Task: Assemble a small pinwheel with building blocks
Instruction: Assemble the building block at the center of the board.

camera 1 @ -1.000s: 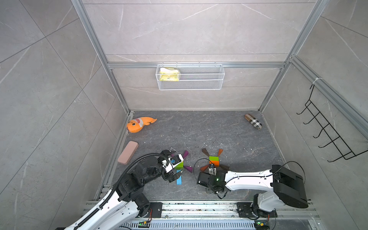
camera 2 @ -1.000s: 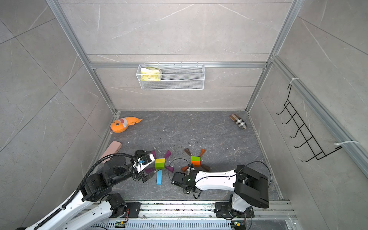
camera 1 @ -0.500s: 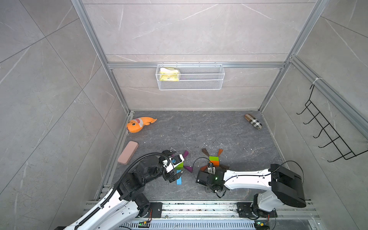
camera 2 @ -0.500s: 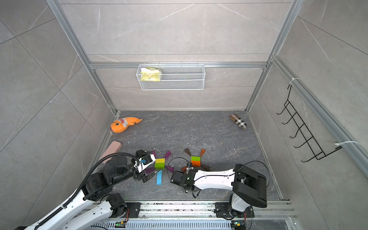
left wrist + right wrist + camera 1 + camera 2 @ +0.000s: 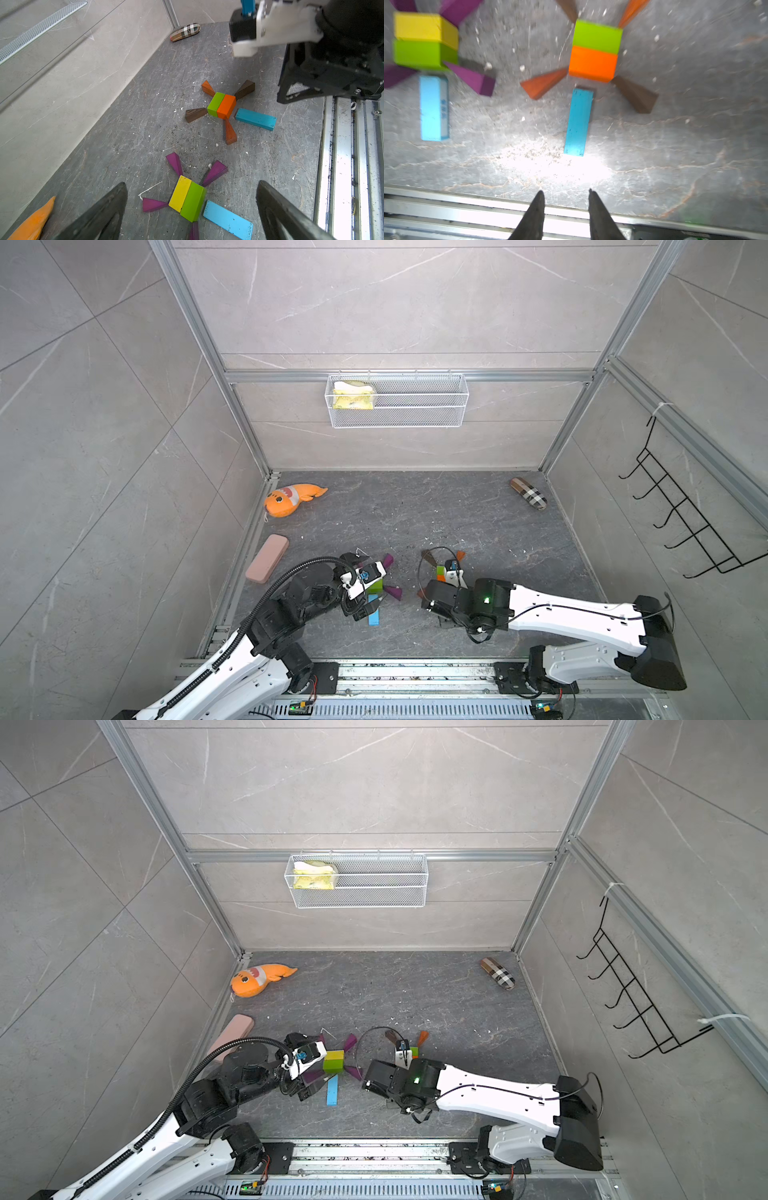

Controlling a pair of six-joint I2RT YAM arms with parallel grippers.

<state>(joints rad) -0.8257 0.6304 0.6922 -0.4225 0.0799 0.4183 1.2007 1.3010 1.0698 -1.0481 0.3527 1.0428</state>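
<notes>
Two block pinwheels lie on the grey floor. One has a yellow brick [image 5: 180, 194] and a green brick [image 5: 193, 204], purple wedges [image 5: 215, 172] and a light-blue bar [image 5: 228, 220]. My left gripper [image 5: 191, 184] hangs wide open above it, holding nothing. The other pinwheel has a green brick [image 5: 598, 36] and an orange brick [image 5: 592, 63], brown and orange wedges [image 5: 544, 84], and a blue bar [image 5: 579, 122] lying flat below the orange brick. My right gripper [image 5: 566, 192] is back near the front rail. Its jaws are slightly apart with nothing between them.
An orange plush fish [image 5: 291, 499] and a pink case [image 5: 267, 558] lie along the left wall. A plaid pouch [image 5: 528, 493] sits at the back right. A wire basket [image 5: 397, 406] hangs on the back wall, a hook rack [image 5: 685, 531] on the right. A metal rail [image 5: 415, 672] runs along the front.
The right gripper's jaws have parted a little and the right arm has lifted it clear of the floor. The left arm has not moved.
</notes>
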